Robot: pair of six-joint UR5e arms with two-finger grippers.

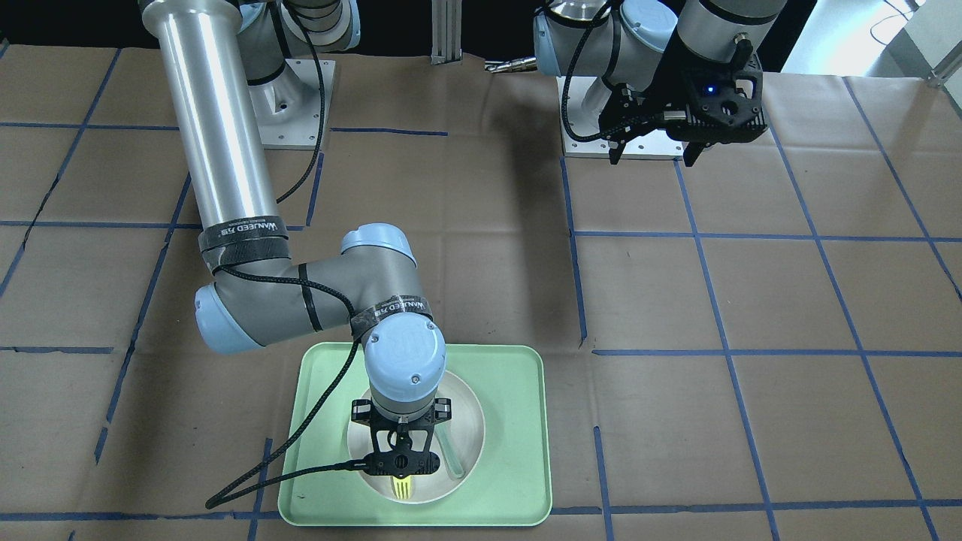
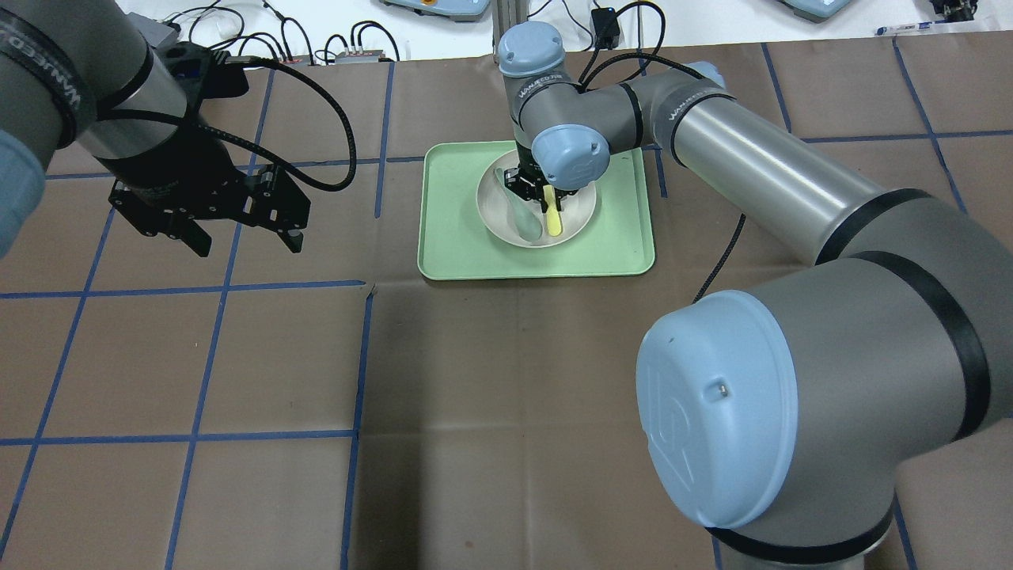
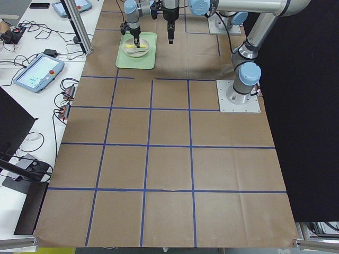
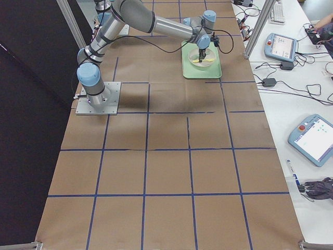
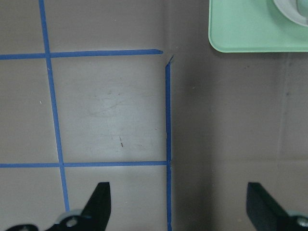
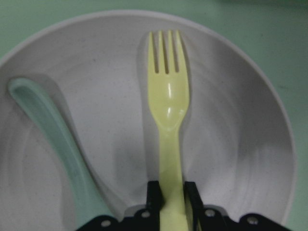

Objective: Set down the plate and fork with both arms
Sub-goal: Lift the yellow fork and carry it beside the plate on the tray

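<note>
Right hand (image 6: 172,190) pinches the fork (image 6: 168,106) by its handle, long axis running straight up the frame, tines over the plate (image 6: 231,120), spoon (image 6: 57,144) at left. The plate sits in the tray (image 2: 617,237). Left hand (image 5: 178,197) hangs spread over the brown surface (image 5: 110,106), tray well apart at upper right.

Fork (image 6: 168,106): recorded as pale yellow. Plate (image 6: 231,134): off-white, finely speckled grey. Spoon (image 6: 62,144): listed as grey-green. Tray (image 1: 511,421): pale green, unpatterned. Table covering (image 2: 506,380): brown, gridded with blue tape lines (image 5: 168,110). Right arm (image 1: 222,128) and left arm (image 1: 721,22): logged as silver-grey, with light blue joint caps (image 1: 404,359).
</note>
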